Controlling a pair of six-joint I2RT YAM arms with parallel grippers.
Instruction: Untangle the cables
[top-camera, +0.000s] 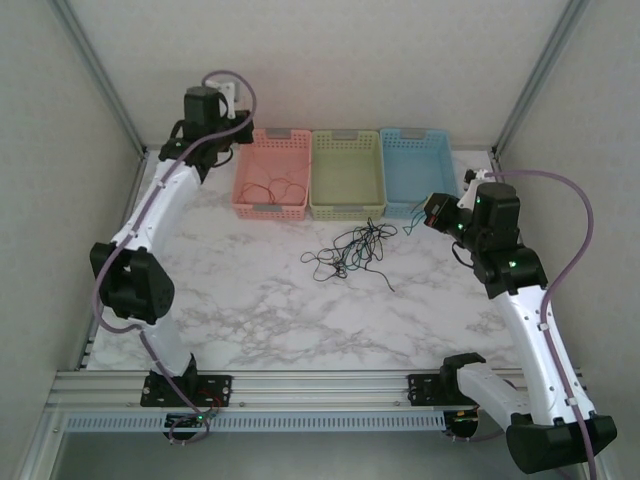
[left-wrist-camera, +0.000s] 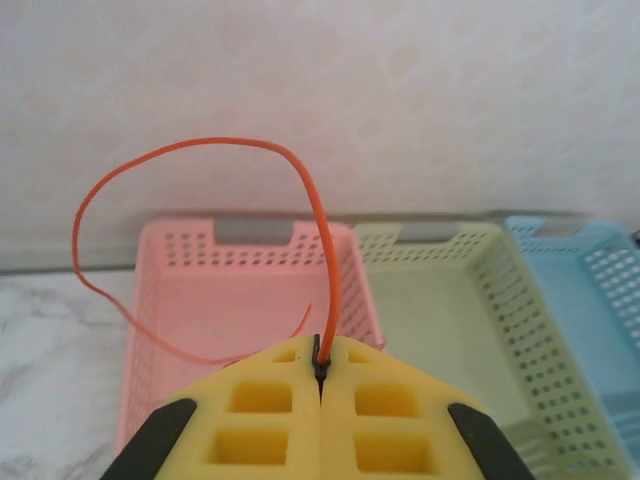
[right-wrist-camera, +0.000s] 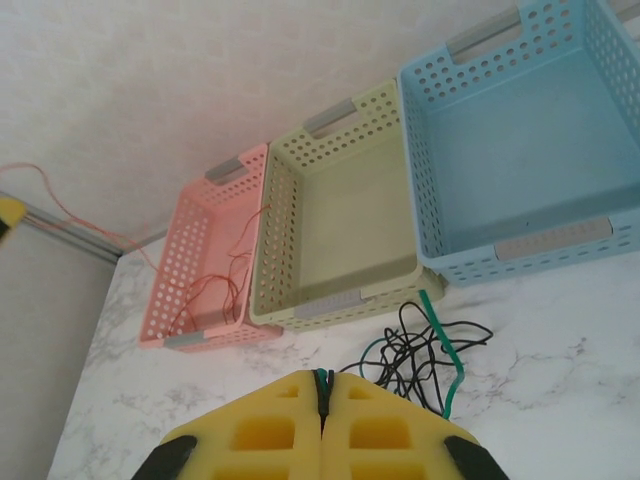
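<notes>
**A:** From above, what lies on the white marble-patterned table?

**B:** Three perforated plastic baskets stand side by side along its far edge. There is a pink basket, a pale green basket and a light blue basket. A loose tangle of thin black and green cables lies on the marble just in front of the green basket. A few thin red cables lie inside the pink one.

**A:** And the left wrist camera?

**B:** The left gripper has its yellow foam pads pressed together, pinching a thin red wire at the seam. From there the wire rises and sweeps left in a wide loop, hanging over the pink basket. The green and blue baskets sit to the right of it.

**A:** The right wrist camera?

**B:** The right gripper is closed the same way, its yellow pads meeting on a thin green wire. The visible stretch of that wire bends along the right side of the black tangle. The tangle rests on the marble near the front walls of the green and blue baskets. The red cables show inside the pink basket, against its wall.
</notes>
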